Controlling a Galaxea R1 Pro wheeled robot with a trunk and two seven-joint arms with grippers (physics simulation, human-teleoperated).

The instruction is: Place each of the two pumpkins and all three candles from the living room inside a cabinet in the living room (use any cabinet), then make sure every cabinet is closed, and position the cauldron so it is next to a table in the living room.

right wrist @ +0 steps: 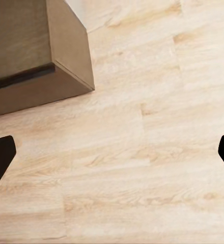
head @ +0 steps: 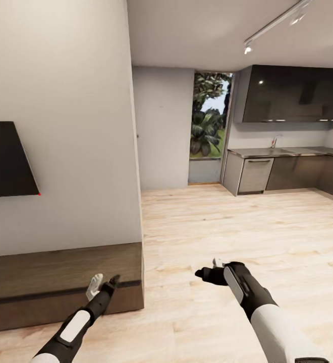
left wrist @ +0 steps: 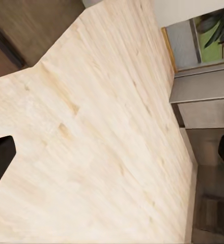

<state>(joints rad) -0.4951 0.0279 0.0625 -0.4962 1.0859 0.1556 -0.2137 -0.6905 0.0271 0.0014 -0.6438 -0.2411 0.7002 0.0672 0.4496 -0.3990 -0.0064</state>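
Observation:
The long, low dark-brown cabinet stands against the white wall at lower left, its fronts shut with a dark seam across them. Its end corner shows in the right wrist view and a dark-brown piece of the cabinet in the left wrist view. My left gripper hovers open in front of the cabinet's right end. My right gripper is open over the bare wood floor, right of the cabinet. Both hold nothing. The pumpkins, candles, cauldron and table are out of view.
A black TV hangs on the wall above the cabinet. The wall's corner juts out beside it. Pale wood floor runs ahead to a glass door and dark kitchen units at the back right.

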